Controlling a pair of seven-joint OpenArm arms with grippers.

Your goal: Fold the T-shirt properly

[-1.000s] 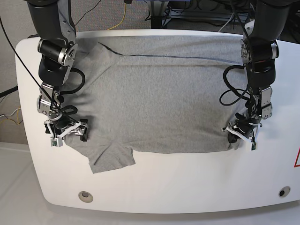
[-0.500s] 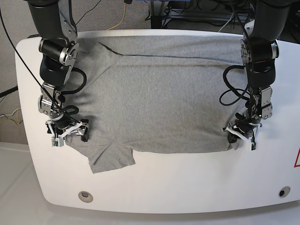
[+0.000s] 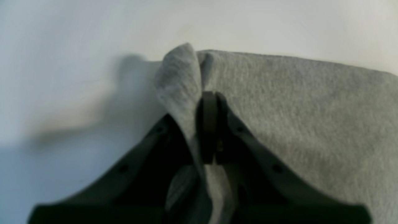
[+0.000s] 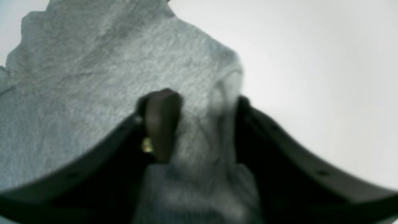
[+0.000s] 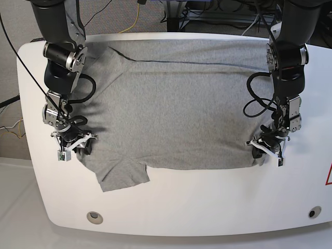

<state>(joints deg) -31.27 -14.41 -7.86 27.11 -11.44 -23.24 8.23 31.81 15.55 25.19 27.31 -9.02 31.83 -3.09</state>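
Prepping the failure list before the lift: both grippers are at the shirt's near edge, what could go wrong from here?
1. The right gripper has cloth between its fingers but they stand apart; lifting now may drop the T-shirt.
2. The left gripper pinches only a thin fold near the corner; it could slip out.
3. The sleeve lies loose near the left grip and may trail, skewing the fold.
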